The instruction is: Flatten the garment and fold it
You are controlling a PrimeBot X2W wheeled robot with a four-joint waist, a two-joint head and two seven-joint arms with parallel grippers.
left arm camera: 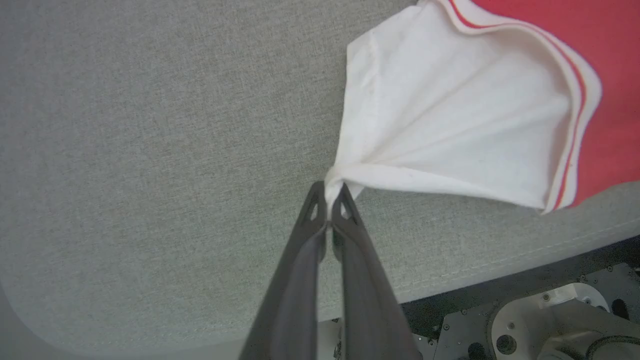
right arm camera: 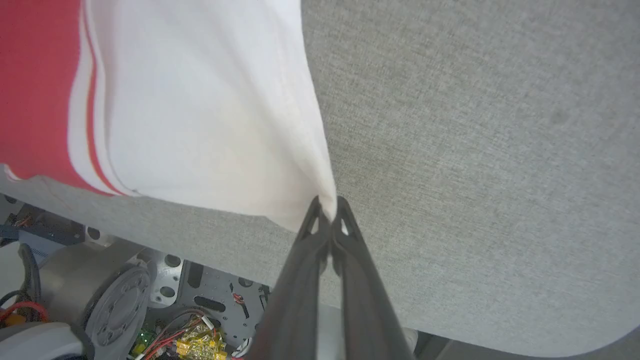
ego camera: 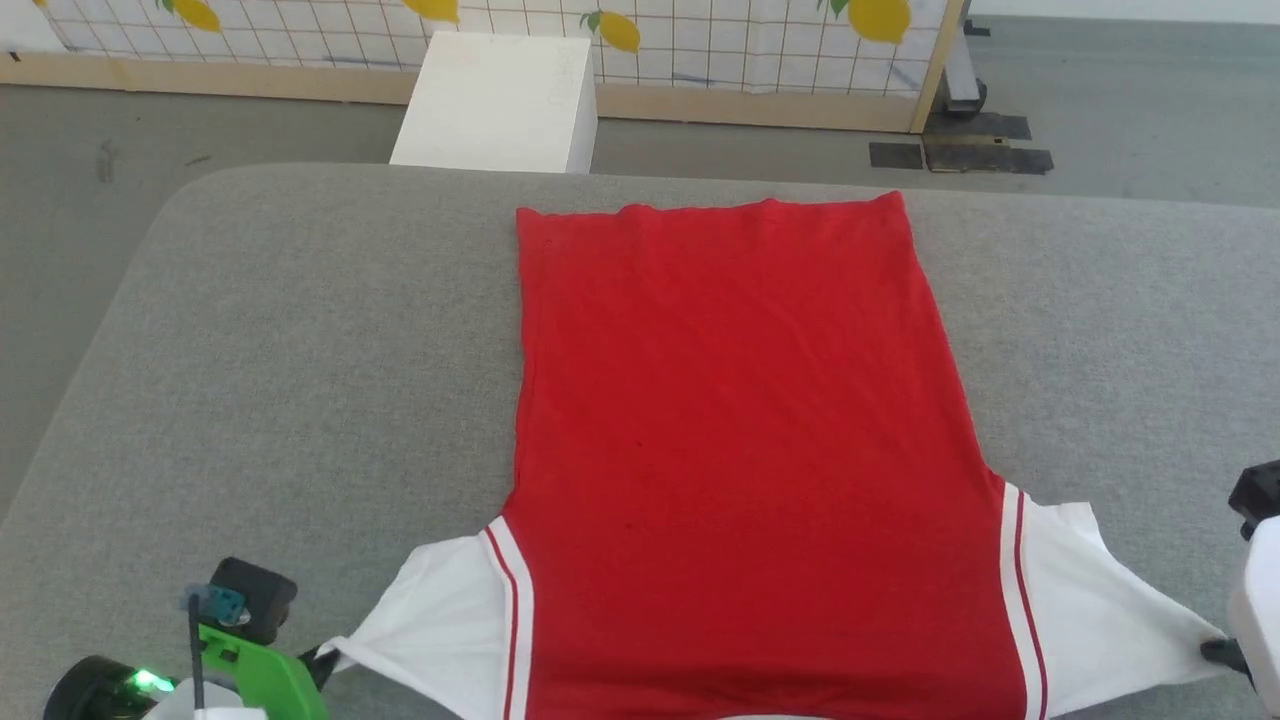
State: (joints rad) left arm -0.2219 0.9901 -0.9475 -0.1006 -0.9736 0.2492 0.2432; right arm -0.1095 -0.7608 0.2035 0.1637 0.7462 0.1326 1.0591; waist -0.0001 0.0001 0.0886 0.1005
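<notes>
The garment lies spread flat on the grey table, plain red side up, hem at the far end, no lettering showing. Its white sleeves stretch out to both sides near the table's front edge. My left gripper is shut on the tip of the left sleeve, which fans out taut from the fingertips. My right gripper is shut on the tip of the right sleeve. In the head view the left gripper sits at the lower left and the right gripper at the lower right edge.
A white box stands on the floor beyond the table's far edge, before a lemon-print screen with a wooden frame. The table's front edge and my base lie just below both grippers.
</notes>
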